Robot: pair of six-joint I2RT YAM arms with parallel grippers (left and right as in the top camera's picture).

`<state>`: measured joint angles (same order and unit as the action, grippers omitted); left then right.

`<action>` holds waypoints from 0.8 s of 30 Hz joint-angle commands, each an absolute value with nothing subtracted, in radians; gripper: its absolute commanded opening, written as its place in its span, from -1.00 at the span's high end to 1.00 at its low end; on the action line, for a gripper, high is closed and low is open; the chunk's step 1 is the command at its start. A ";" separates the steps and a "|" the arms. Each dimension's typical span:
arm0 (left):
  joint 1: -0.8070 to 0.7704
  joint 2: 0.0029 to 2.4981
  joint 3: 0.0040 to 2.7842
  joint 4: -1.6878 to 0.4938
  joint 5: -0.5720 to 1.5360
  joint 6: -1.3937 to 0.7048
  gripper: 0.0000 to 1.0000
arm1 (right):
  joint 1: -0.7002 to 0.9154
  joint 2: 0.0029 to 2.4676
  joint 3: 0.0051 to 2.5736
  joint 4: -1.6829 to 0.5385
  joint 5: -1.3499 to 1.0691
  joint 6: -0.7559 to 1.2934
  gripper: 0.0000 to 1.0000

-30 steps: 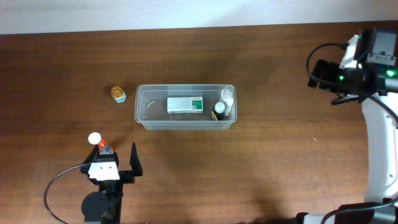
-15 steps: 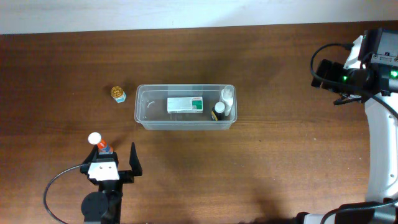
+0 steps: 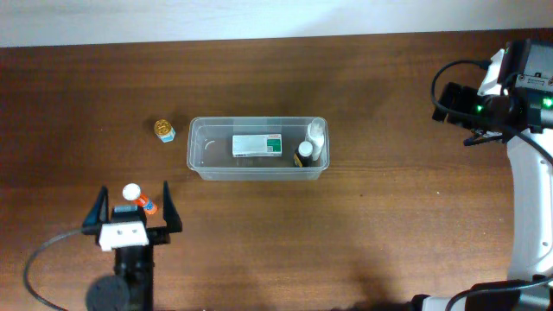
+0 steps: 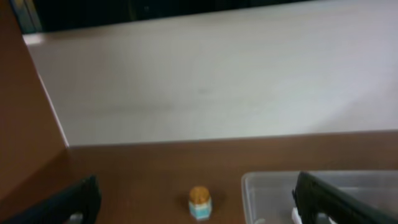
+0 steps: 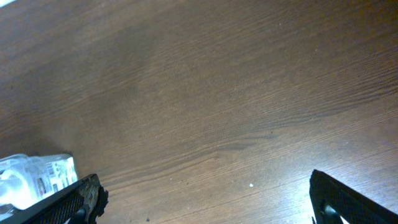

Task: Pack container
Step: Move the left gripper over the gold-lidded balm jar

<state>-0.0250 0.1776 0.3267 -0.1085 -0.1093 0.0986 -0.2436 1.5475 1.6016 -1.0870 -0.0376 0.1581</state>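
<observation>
Lowering the left gripper (image 3: 134, 191), jaws spread wide but level and high above the table, astride the small bottle (image 3: 131, 192) should centre it before squeezing. The container (image 3: 207, 149) sits beyond and right of the bottle; the right gripper (image 5: 205, 184), likewise spread, hangs well right.

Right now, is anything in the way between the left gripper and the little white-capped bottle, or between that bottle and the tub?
Nothing visible. From above, the bottle only appears between the open left gripper's fingers, and beyond them only bare table separates it from the tub. The gold-capped bottle sits off to the side.
</observation>
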 commanded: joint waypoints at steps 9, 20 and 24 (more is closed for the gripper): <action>0.061 0.891 1.026 -0.462 0.130 0.137 -0.99 | -0.249 1.548 1.605 -1.086 -0.029 0.166 -0.97; 0.119 1.288 1.328 -0.736 0.199 0.137 -0.99 | -0.249 1.548 1.605 -1.086 -0.029 0.166 -0.97; 0.119 1.369 1.328 -0.749 0.199 0.136 -0.99 | -0.249 1.548 1.605 -1.086 -0.029 0.166 -0.97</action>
